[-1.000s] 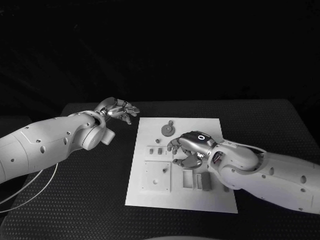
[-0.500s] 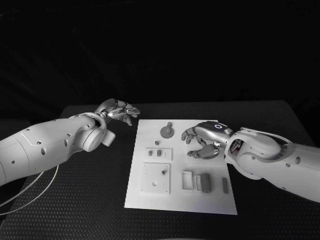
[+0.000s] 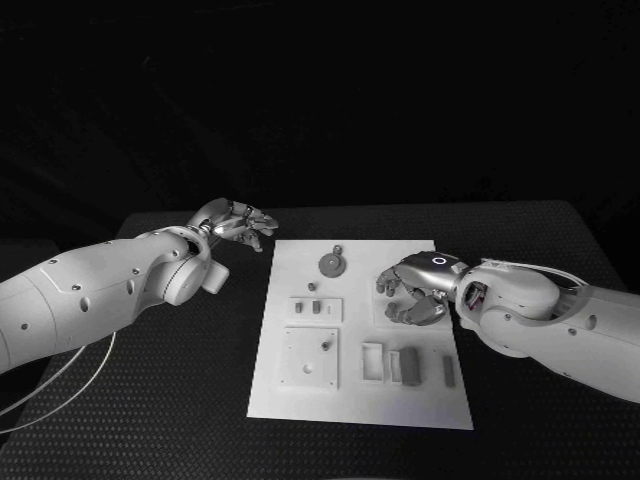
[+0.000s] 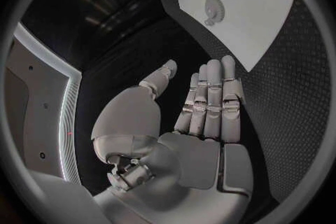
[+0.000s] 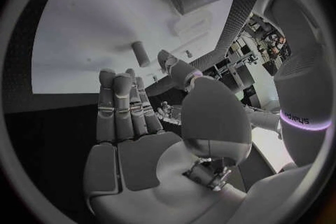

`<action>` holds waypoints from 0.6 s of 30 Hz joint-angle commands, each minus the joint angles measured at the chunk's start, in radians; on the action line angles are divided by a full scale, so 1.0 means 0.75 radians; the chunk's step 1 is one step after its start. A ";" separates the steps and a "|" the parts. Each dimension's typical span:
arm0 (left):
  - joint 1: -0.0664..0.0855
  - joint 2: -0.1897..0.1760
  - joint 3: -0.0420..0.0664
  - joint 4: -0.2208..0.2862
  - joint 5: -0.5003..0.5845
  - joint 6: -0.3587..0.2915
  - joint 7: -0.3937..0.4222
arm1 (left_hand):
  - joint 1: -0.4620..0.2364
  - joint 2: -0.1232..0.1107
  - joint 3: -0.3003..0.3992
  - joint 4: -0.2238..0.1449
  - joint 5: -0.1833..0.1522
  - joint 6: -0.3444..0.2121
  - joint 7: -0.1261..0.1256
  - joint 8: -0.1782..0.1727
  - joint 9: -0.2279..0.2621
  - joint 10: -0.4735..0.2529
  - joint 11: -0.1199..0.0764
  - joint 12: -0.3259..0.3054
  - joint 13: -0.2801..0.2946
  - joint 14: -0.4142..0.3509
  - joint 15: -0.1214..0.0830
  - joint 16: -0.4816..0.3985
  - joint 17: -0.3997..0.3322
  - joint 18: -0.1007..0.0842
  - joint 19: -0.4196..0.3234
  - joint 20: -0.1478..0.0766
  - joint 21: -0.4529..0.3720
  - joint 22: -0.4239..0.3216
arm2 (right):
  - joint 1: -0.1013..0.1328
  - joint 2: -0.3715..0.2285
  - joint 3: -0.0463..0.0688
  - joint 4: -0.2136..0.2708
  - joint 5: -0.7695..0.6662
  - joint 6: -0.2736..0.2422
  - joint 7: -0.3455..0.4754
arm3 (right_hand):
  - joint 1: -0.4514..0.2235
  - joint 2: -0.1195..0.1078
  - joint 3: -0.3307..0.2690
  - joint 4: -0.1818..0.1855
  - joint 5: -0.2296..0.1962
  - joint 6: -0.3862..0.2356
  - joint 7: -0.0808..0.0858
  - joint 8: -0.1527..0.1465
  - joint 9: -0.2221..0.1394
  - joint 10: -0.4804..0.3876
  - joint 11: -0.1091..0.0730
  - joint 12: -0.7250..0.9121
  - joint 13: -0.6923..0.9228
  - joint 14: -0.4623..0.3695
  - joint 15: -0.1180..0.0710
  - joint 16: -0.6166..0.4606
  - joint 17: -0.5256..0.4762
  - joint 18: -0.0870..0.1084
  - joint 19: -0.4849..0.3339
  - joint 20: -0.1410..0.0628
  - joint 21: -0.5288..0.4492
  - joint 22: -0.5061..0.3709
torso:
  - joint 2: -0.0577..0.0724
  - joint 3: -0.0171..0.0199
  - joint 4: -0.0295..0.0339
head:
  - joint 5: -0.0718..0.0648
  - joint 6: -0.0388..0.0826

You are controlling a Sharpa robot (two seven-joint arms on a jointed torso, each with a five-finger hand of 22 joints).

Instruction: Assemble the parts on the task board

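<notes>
The white task board lies in the middle of the black table. A round grey part sits near its far end, with small parts on a raised plate below it. Grey blocks stand near the front right. My right hand hovers over the board's right edge, fingers apart, holding nothing; in the right wrist view my right hand shows an empty palm above the board. My left hand hangs off the board's far left corner, open and empty, as the left wrist view of the hand confirms.
A square plate with holes lies at the board's front left. A slim bar rests by the right edge. Black table surrounds the board on all sides. A white cable loops under my left arm.
My right hand has drawn back from the board's middle toward its right edge and a little farther away. My left hand has stayed where it was.
</notes>
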 commanded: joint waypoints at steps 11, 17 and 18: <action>0.001 -0.003 0.001 0.001 0.010 0.008 0.016 | -0.003 0.003 -0.009 0.000 0.004 -0.004 0.000 0.005 0.002 -0.005 0.001 0.004 0.002 0.010 0.000 -0.009 0.002 0.016 0.007 0.001 -0.005 -0.002 | -0.019 0.019 -0.005 -0.033 -0.090 0.069 -0.034 | 0.085 0.107 0.007 -0.049 0.001 0.100 0.019 0.065 0.023 0.100 -0.040 0.067 0.035 0.011 -0.040 0.009 0.004 0.039 0.003 -0.006 0.006 0.023 | 0.002 -0.0023 0.0015 | -0.002 0.000; 0.001 -0.003 0.001 0.001 0.010 0.010 0.016 | -0.004 0.004 -0.010 0.000 0.004 -0.005 0.001 0.005 0.001 -0.005 0.001 0.003 0.002 0.010 0.000 -0.009 0.003 0.016 0.007 0.001 -0.005 -0.002 | -0.025 0.024 -0.005 -0.028 -0.085 0.052 -0.023 | 0.073 0.189 -0.007 -0.077 0.002 0.174 0.010 0.100 0.039 0.170 -0.072 0.114 0.087 0.020 -0.069 0.002 0.002 0.039 0.003 -0.003 0.006 0.024 | 0.001 -0.0018 0.0017 | 0.000 -0.005; 0.001 -0.003 0.001 0.001 0.010 0.010 0.016 | -0.004 0.004 -0.010 0.000 0.004 -0.005 0.001 0.005 0.001 -0.005 0.001 0.003 0.002 0.010 0.000 -0.009 0.003 0.016 0.007 0.001 -0.006 -0.002 | -0.025 0.025 -0.005 -0.028 -0.084 0.051 -0.023 | 0.070 0.195 -0.008 -0.080 0.003 0.181 0.007 0.102 0.040 0.178 -0.076 0.119 0.096 0.023 -0.073 0.001 0.002 0.039 0.006 -0.004 0.007 0.024 | 0.001 -0.0015 0.0016 | -0.001 -0.005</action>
